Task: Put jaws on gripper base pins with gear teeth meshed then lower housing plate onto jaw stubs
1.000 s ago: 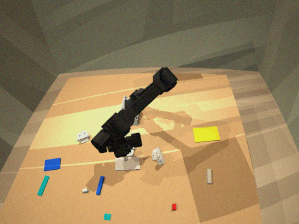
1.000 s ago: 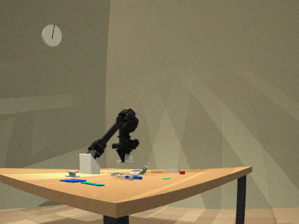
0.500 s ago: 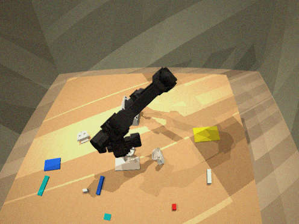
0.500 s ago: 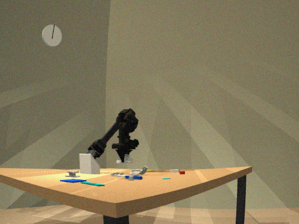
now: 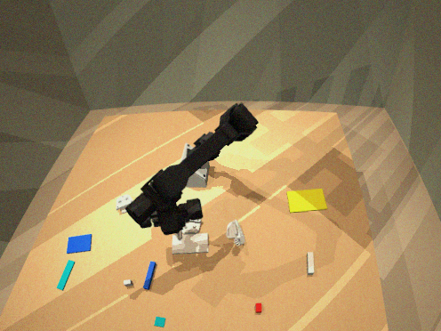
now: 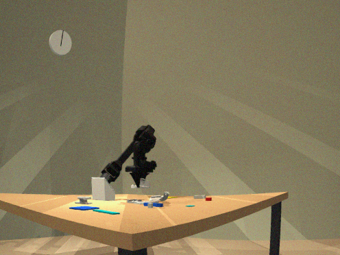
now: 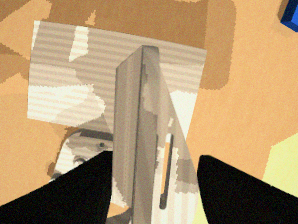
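The pale gripper base (image 5: 190, 243) lies flat on the table; in the wrist view (image 7: 113, 86) it fills the upper left, with its pin end near the lower left. My gripper (image 5: 184, 227) hangs just above the base and is shut on a grey jaw (image 7: 143, 156), held edge-on between the black fingers. In the exterior view the jaw (image 6: 140, 185) is clear of the table. A second grey part (image 5: 236, 232) stands tilted to the right of the base. A small white part (image 5: 123, 203) lies to the left, behind the arm.
The arm's grey mount block (image 5: 197, 175) stands behind the base. Loose pieces lie around: a yellow sheet (image 5: 307, 200), a blue square (image 5: 79, 243), a teal bar (image 5: 66, 274), a blue bar (image 5: 149, 275), a white bar (image 5: 310, 262), a red cube (image 5: 258, 307).
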{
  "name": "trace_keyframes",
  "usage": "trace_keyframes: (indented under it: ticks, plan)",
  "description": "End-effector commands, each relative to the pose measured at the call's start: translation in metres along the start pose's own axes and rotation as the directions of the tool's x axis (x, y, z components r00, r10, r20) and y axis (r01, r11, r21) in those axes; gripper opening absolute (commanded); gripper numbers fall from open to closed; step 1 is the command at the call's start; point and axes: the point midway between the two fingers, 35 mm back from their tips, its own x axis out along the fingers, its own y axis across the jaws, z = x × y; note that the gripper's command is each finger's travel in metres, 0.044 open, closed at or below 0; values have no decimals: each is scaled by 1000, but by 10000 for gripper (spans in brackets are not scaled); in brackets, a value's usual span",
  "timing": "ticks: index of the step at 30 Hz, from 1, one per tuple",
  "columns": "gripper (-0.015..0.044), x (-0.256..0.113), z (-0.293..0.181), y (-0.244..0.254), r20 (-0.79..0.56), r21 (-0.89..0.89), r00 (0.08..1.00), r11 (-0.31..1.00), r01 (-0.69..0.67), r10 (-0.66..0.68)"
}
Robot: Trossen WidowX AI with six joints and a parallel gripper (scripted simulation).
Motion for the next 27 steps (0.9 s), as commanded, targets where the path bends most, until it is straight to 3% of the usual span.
trace_keyframes:
  ticks: [1, 27]
  plan:
    - [134, 0, 0, -1, -1, -5, 1000, 1000, 4, -4]
    - [134, 0, 0, -3, -1, -18, 1000, 1000, 4, -4]
